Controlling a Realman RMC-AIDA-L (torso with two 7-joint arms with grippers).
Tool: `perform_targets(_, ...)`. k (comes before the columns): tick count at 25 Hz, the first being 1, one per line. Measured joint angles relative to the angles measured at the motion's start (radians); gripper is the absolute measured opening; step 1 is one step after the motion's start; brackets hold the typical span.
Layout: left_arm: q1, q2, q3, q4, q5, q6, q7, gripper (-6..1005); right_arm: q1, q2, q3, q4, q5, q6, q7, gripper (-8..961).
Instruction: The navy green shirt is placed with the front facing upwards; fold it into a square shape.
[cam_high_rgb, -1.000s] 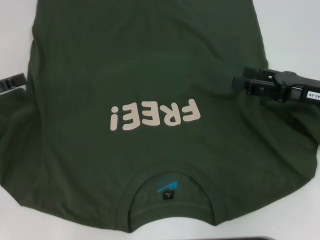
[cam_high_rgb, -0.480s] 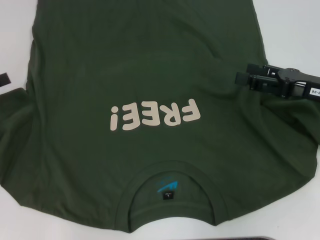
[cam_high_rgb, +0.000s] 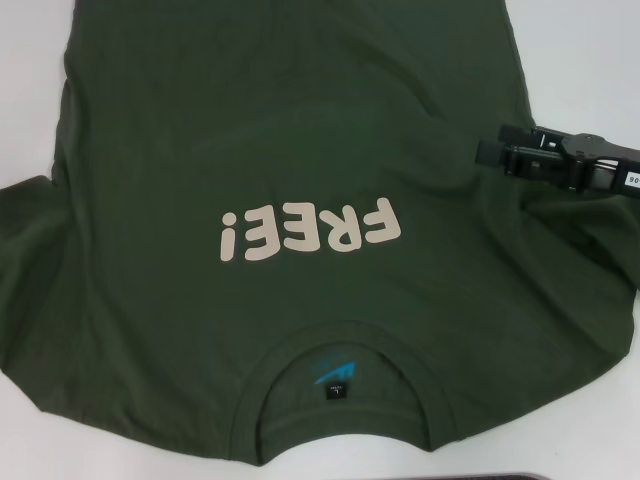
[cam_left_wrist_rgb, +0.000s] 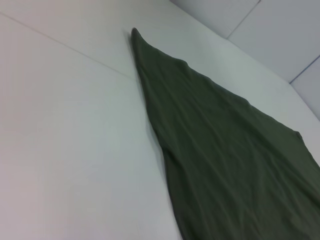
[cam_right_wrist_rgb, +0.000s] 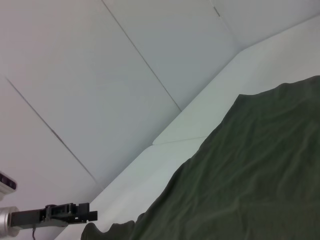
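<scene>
The navy green shirt (cam_high_rgb: 300, 180) lies flat, "FREE" lettering (cam_high_rgb: 312, 232) up. My right gripper (cam_high_rgb: 488, 155) hovers over its right side; fingers open, nothing visibly held.

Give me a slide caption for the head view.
Green shirt lies front-up on the white table, collar nearest the camera; right claw hovers over its edge.

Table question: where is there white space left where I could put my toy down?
The navy green shirt fills the middle. Bare table shows along the shirt's left edge, and at the far right corner behind the right gripper. The near corners show only slivers.
</scene>
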Motion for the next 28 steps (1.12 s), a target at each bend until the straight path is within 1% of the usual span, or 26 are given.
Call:
perform_targets(8, 0.022, 0.014, -0.005, 0.0, 0.002, 0.007, -0.001, 904, -0.001, -0.002, 0.009, -0.001, 0.0, 0.0, 0.004, 914)
perform_targets(18, 0.043, 0.015, -0.001, -0.012, 0.016, 0.021, 0.003, 870, -0.001, -0.003, 0.02, -0.002, 0.0, 0.0, 0.004, 914)
perform_targets(28, 0.028, 0.01, 0.007, -0.012, 0.065, 0.043, 0.007, 835, 0.0, -0.003, 0.021, -0.001, 0.0, 0.008, 0.004, 914)
